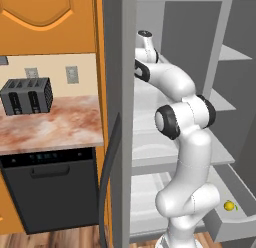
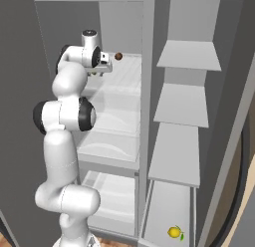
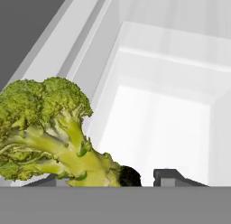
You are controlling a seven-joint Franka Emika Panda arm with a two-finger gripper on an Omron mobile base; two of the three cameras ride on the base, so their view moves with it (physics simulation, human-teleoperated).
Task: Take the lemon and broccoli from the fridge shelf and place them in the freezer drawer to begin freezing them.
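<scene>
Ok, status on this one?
Gripper closing around green lumpy broccoli's stalk on the fridge shelf. Small yellow lemon already in grey freezer drawer. Nothing blocking.

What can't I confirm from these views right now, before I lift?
- Grip on the broccoli: hand view, the stalk covers one fingertip, so contact is unclear.
- Gripper: right base view, too small to judge the jaws; left base view, the fridge's side wall blocks it.
- Fridge shelf under the broccoli: hidden by the hand.
- Lemon in the freezer drawer: resting contact too small to judge.
</scene>
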